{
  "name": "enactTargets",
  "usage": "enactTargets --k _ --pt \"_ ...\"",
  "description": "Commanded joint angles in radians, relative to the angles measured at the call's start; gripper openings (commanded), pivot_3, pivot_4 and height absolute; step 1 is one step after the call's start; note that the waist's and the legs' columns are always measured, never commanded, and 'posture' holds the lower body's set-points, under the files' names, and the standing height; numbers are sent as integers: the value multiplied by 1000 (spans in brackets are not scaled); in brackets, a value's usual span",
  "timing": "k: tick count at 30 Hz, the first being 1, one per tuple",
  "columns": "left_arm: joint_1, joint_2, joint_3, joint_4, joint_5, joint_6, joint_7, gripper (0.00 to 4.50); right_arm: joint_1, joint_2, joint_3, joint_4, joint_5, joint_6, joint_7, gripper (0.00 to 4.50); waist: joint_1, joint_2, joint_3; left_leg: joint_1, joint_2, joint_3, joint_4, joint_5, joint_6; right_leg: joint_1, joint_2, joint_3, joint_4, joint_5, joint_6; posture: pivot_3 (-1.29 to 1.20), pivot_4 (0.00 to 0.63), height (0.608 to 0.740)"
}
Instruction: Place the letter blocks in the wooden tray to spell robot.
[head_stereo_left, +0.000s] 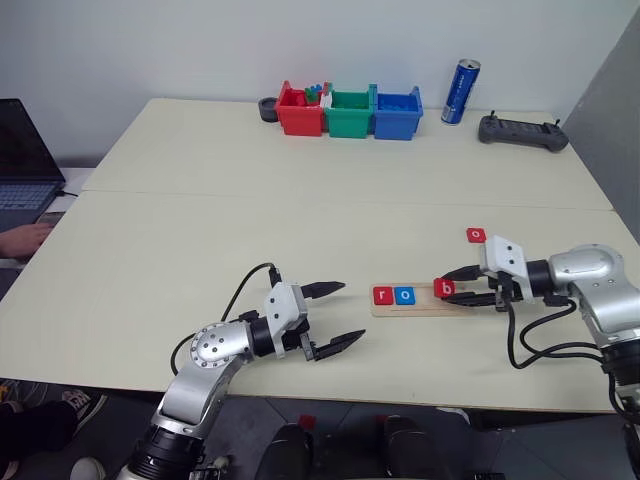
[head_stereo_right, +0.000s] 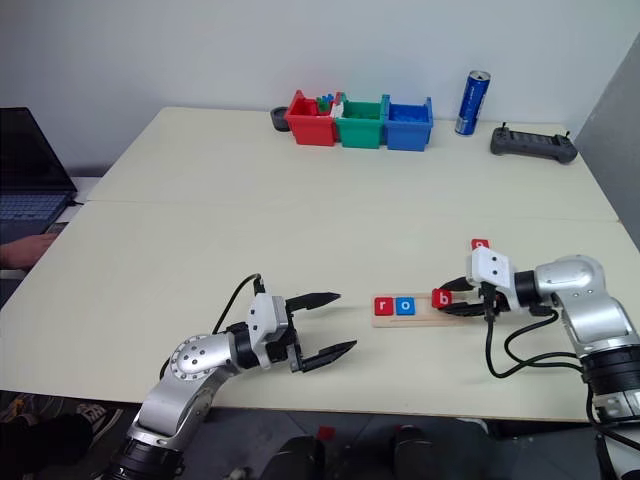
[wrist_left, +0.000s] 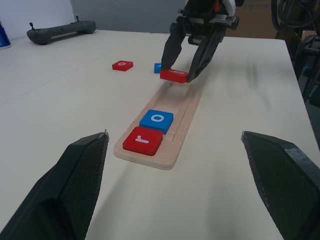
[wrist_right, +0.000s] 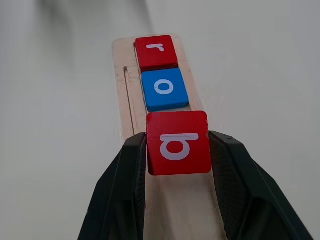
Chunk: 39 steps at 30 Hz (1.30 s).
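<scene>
Right claw (head_stereo_left: 470, 285) grips my red b tile (wrist_right: 178, 142) just above the wooden tray (wrist_left: 176, 134), to the right of the r (wrist_left: 143, 140) and blue o (wrist_left: 157, 120). Left claw (head_stereo_left: 335, 315) hangs wide. Released tilted, b could catch the rim or nudge o.

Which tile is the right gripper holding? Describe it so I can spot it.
Find the wooden tray on the table's near half. The right gripper holds a red tile over it, just past the blue o. It is the only tile with a white b, and the only one not lying flat.
</scene>
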Motion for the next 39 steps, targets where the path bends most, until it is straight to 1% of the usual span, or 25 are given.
enactTargets --k 1,13,23,39 --pt "-3 7 19 -24 -10 -16 0 4500 -26 6 3 -9 -12 -17 -8 1459 0 0 0 0 0 0 0 0 0 0 0 0 0 0 0 0 150 740" --pt "2 9 15 -40 -7 -12 4 4500 -78 49 36 79 -57 -67 -21 1459 -1 0 0 0 0 0 0 0 0 0 0 0 0 0 0 0 150 740" --pt "4 16 21 -46 -8 -8 5 4500 -100 63 54 109 -68 -95 3 1459 -1 0 0 0 0 0 0 0 0 0 0 0 0 0 0 0 150 740" --pt "5 23 23 -58 -10 0 4 4500 -116 66 69 154 -90 -130 -1 1459 -1 0 0 0 0 0 0 0 0 0 0 0 0 0 0 0 150 740"
